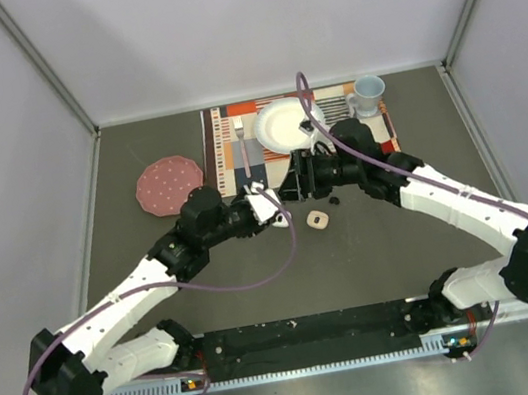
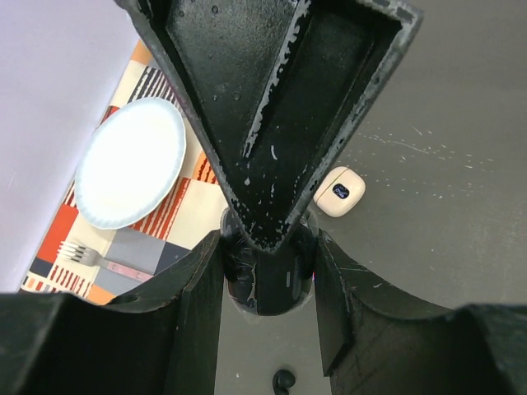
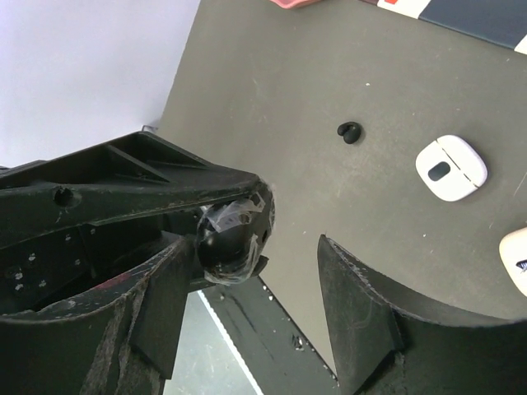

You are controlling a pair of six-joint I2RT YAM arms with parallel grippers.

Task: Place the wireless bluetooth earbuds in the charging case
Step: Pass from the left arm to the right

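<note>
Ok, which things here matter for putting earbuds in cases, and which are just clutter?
Job: small black earbud, glossy black charging case, white case, cream case.
Lying about: white plate, metal fork, pale blue mug, pink spotted disc, striped placemat.

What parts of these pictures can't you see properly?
- Black case held by the left gripper: in the left wrist view the right gripper covers its top, so I cannot tell if it is open or closed.
- Beige case: in the right wrist view it is cut off by the right edge.
- Black earbud: the only bud showing, and too small in the top view for any detail.
</note>
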